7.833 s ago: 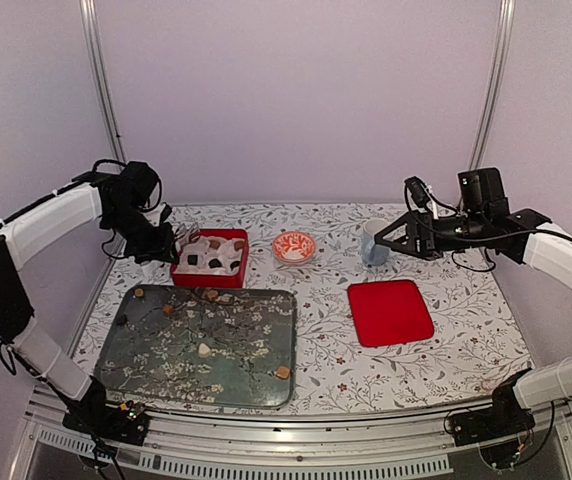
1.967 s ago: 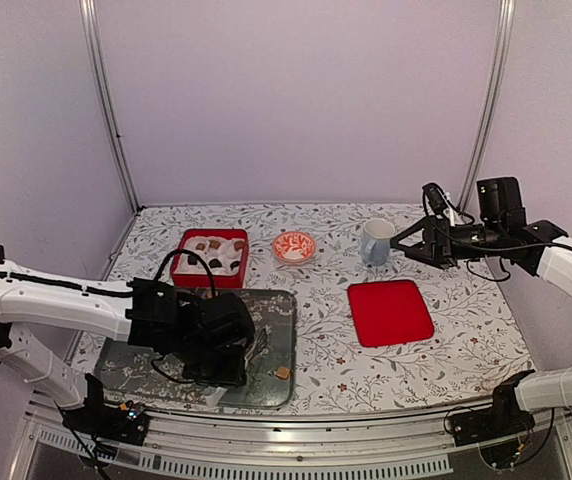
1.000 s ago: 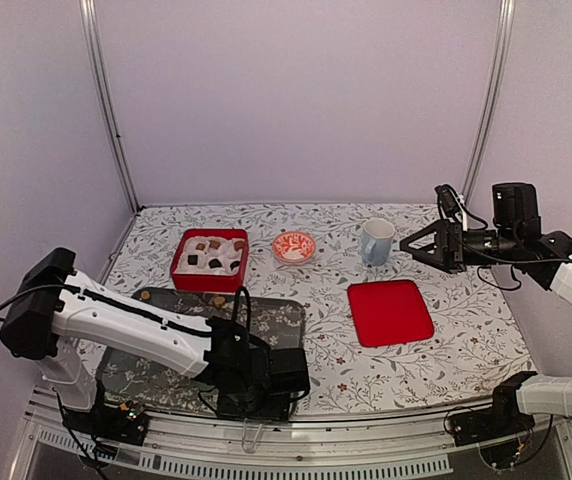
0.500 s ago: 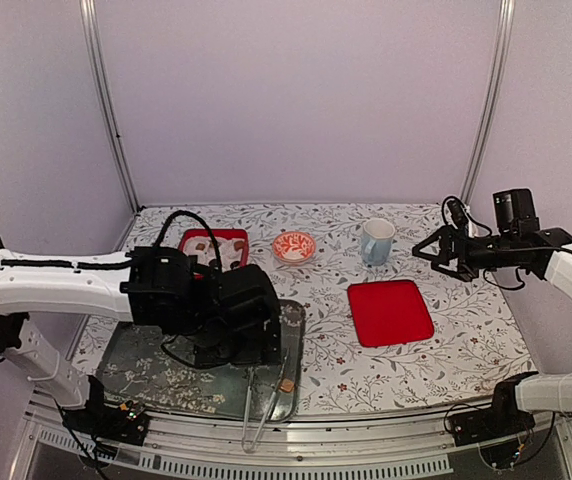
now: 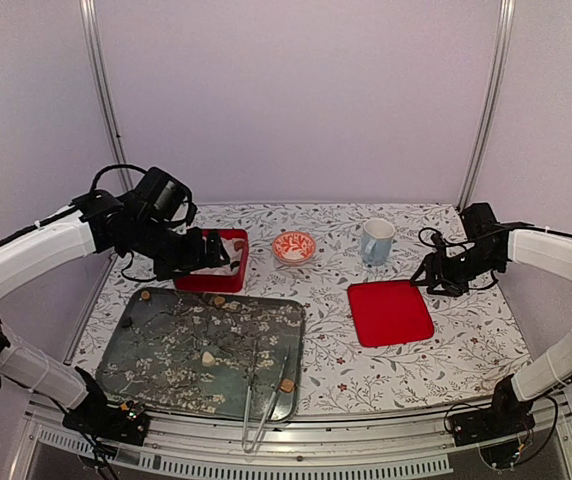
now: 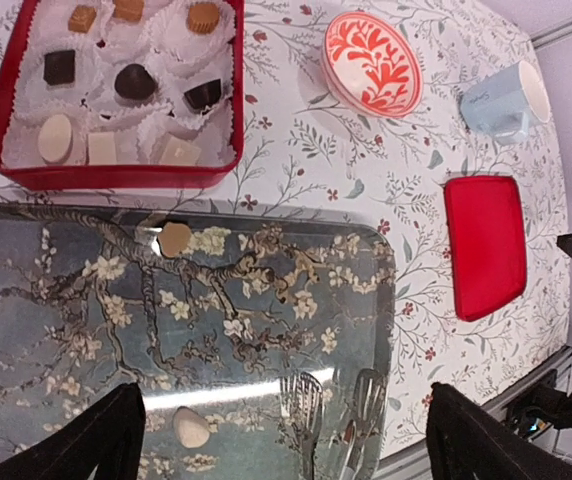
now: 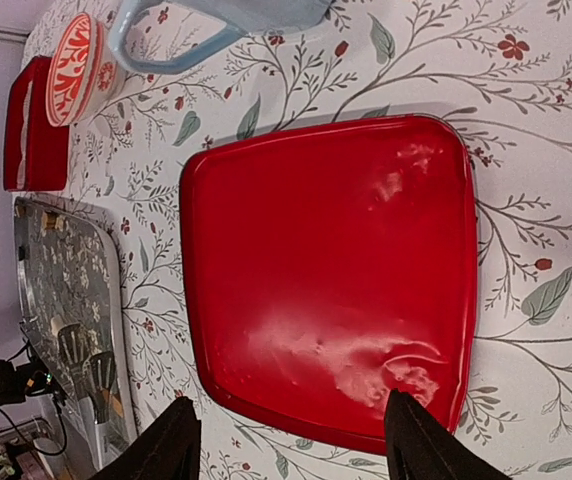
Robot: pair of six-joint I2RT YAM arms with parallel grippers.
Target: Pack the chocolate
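While the left pincer (image 6: 281, 400) is hanging spread wide and holding nothing above the red box (image 6: 116, 178) and the flowered tray (image 6: 266, 300), most of the chocolate (image 6: 134, 82) is sitting inside that box in white paper cups. There are nine dark, caramel and cream pieces there. A few more are lying loose on the tray: a caramel round near its far edge and a cream lump close to the tongs (image 6: 301, 392). The right pincer (image 7: 291, 425) is hovering over the red lid (image 7: 336, 270), fingers parted and gripping nothing. It is not touching the lid. A patterned bowl (image 6: 371, 62) and a pale mug (image 6: 506, 100) are standing on the surface (image 5: 336, 330) beyond.
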